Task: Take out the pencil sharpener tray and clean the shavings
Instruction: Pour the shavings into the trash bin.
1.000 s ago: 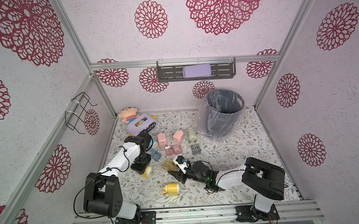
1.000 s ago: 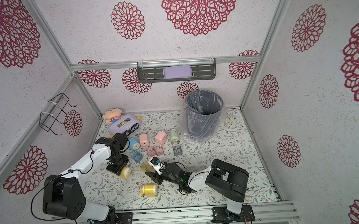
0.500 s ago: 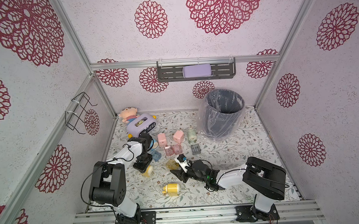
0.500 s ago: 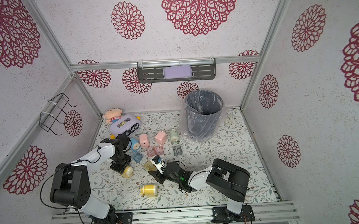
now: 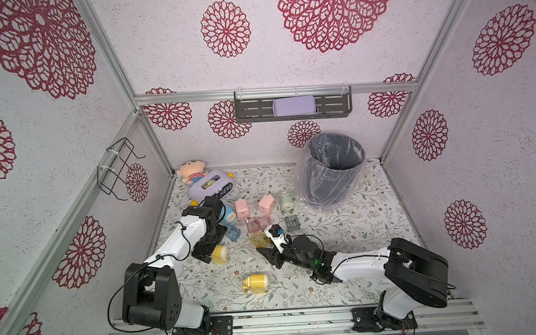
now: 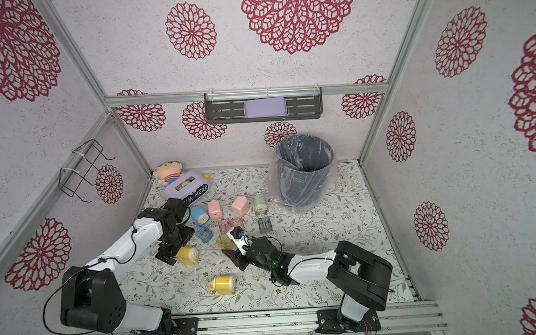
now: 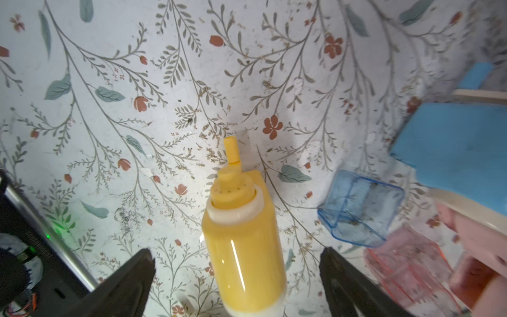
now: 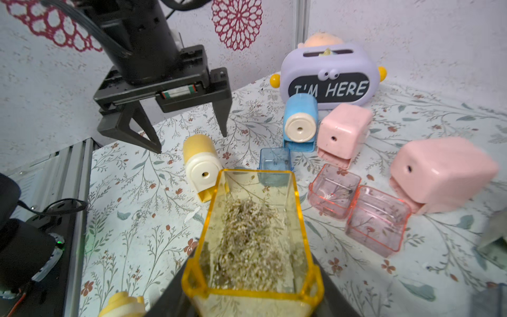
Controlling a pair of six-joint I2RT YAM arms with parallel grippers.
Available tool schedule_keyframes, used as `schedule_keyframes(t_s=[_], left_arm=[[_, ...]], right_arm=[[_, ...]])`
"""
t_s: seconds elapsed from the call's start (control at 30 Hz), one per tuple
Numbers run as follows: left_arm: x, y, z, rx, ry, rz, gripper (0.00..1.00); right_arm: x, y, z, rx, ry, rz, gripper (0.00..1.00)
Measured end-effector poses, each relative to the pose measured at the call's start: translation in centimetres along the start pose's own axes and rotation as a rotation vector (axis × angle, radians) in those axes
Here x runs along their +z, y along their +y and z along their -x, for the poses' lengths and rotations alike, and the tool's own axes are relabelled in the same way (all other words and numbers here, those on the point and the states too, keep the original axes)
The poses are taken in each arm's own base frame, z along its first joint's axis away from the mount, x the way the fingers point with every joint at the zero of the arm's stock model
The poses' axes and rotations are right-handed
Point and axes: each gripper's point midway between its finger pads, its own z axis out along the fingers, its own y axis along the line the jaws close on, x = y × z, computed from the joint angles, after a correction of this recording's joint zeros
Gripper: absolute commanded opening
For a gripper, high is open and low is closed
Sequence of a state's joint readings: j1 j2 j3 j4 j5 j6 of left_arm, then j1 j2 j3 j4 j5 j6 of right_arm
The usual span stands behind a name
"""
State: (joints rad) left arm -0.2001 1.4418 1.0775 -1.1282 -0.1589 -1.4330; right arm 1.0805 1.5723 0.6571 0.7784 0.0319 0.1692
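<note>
Amber clear-plastic tray [image 8: 251, 294] — curly, fibrous shavings [image 8: 248, 236]

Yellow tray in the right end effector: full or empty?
Partly full, not empty: the right wrist view shows a heap of shavings lying inside the yellow tray, covering most of its floor.

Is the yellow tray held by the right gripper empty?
No, in the right wrist view the yellow tray holds a pile of shavings.
</note>
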Motion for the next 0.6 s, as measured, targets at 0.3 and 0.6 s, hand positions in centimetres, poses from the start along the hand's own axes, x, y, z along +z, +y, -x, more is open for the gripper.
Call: schedule_keyframes(t_s=[0.3,0.6], left_arm=[[-7.3,-2.2,0.2,0.098,-0.124,-0.247,0.97],[-9.7,-4.7,-1.1,0.225,-0.189,-0.431,0.97]], right_arm=[[-4.3,-5.9,9.1,0.043,-0.128,-0.168,0.36],[-10.5,-14.1,20.7,0.093,-0.288,-0.404,0.36]])
